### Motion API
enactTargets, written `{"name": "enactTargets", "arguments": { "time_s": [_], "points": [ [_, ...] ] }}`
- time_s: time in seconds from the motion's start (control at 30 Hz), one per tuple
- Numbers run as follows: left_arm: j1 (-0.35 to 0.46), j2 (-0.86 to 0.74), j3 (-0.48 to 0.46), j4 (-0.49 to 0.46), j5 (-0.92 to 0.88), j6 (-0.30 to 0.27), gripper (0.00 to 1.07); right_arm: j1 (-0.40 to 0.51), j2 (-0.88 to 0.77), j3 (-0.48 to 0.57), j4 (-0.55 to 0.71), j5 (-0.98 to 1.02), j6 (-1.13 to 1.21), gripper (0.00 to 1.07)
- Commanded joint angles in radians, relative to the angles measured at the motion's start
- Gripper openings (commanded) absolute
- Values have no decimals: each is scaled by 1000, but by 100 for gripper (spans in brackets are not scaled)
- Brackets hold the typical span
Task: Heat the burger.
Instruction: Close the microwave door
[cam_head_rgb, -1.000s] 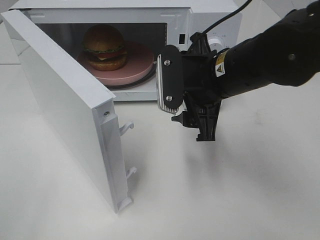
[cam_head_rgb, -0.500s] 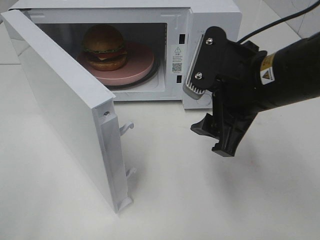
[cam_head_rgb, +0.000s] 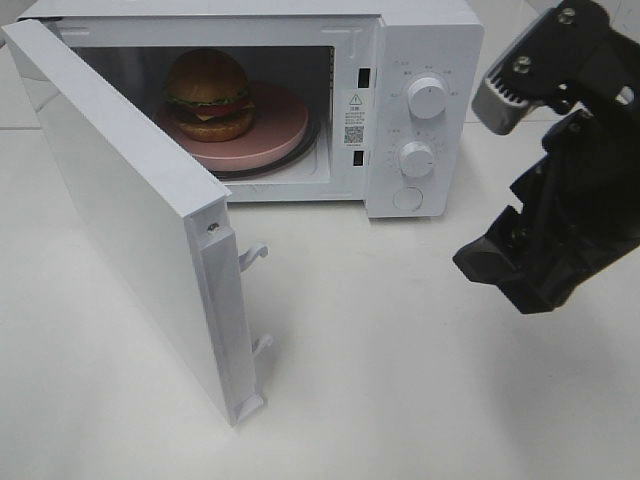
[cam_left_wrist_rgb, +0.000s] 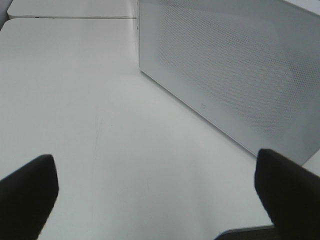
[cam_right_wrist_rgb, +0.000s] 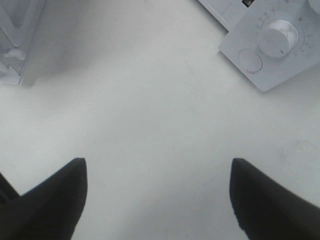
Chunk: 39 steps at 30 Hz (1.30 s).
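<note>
The burger (cam_head_rgb: 208, 95), with a golden-brown bun, lettuce, tomato and cheese, sits on a pink plate (cam_head_rgb: 280, 125) inside the white microwave (cam_head_rgb: 430, 30). The microwave door (cam_head_rgb: 140, 220) stands wide open, swung toward the front left. My right gripper (cam_head_rgb: 487, 182) is open and empty, hovering above the table to the right of the control panel. In the right wrist view (cam_right_wrist_rgb: 160, 200) its two dark fingers are spread over bare table. My left gripper (cam_left_wrist_rgb: 160, 200) is open and empty and faces a white perforated panel (cam_left_wrist_rgb: 235, 70). It is out of the exterior high view.
The control panel has two knobs (cam_head_rgb: 427, 98) and a round button (cam_head_rgb: 407, 199); it also shows in the right wrist view (cam_right_wrist_rgb: 272, 42). The door's latch hooks (cam_head_rgb: 255, 252) stick out from its free edge. A white table (cam_head_rgb: 380, 380) lies around everything.
My right gripper has drawn back to the right, away from the microwave opening, uncovering the control panel. The burger, plate and door have not moved.
</note>
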<state>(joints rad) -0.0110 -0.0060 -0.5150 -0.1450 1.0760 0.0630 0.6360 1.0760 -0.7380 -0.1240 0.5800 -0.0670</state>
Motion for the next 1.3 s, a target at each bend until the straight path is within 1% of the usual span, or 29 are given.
{"name": "enactTargets", "arguments": {
  "time_s": [0.03, 0.07, 0.17, 0.27, 0.37, 0.43, 0.47, 0.6, 0.63, 0.7, 0.77, 0.8, 0.83, 0.9, 0.93, 0.97, 1.0, 1.07, 1.1, 1.13, 1.2, 1.23, 1.27, 1.3],
  "points": [
    [4, 0, -1, -7, -4, -5, 100, 1, -60, 3, -1, 95, 34, 76],
    [4, 0, -1, -7, -4, -5, 100, 1, -94, 3, -1, 151, 36, 76],
    [4, 0, -1, -7, -4, -5, 100, 1, -112, 3, -1, 175, 41, 76],
    [4, 0, -1, -7, -4, -5, 100, 1, -203, 3, -1, 300, 84, 76],
    [4, 0, -1, -7, -4, -5, 100, 1, -224, 3, -1, 319, 87, 76],
    [4, 0, -1, -7, -4, -5, 100, 1, -308, 3, -1, 385, 103, 76],
    [4, 0, -1, -7, -4, -5, 100, 1, -308, 3, -1, 385, 103, 76],
    [4, 0, -1, -7, -4, -5, 100, 1, -394, 5, -5, 465, 102, 76],
    [4, 0, -1, -7, -4, -5, 100, 1, -394, 5, -5, 465, 102, 76],
    [4, 0, -1, -7, -4, -5, 100, 1, -460, 24, -10, 476, 102, 76],
    [4, 0, -1, -7, -4, -5, 100, 1, -486, 33, -8, 476, 103, 76],
    [4, 0, -1, -7, -4, -5, 100, -2, -531, 57, -10, 477, 103, 76],
    [4, 0, -1, -7, -4, -5, 100, -2, -531, 57, -10, 477, 103, 76],
    [4, 0, -1, -7, -4, -5, 100, -2, -585, 109, -9, 478, 109, 76],
    [4, 0, -1, -7, -4, -5, 100, -2, -585, 109, -9, 478, 109, 76],
    [4, 0, -1, -7, -4, -5, 100, -2, -610, 143, -9, 483, 133, 76],
    [4, 0, -1, -7, -4, -5, 100, -2, -610, 143, -9, 483, 133, 76],
    [4, 0, -1, -7, -4, -5, 100, -2, -638, 188, -4, 485, 181, 76],
    [4, 0, -1, -7, -4, -5, 100, -2, -638, 188, -4, 485, 181, 76],
    [4, 0, -1, -7, -4, -5, 100, -13, -651, 205, -3, 486, 204, 76],
    [4, 0, -1, -7, -4, -5, 100, -28, -655, 207, -4, 485, 209, 76],
    [4, 0, -1, -7, -4, -5, 100, -72, -674, 207, -4, 469, 211, 76],
    [4, 0, -1, -7, -4, -5, 100, -72, -674, 207, -4, 469, 211, 76],
    [4, 0, -1, -7, -4, -5, 100, -92, -686, 213, -3, 452, 211, 76]
  ]
}}
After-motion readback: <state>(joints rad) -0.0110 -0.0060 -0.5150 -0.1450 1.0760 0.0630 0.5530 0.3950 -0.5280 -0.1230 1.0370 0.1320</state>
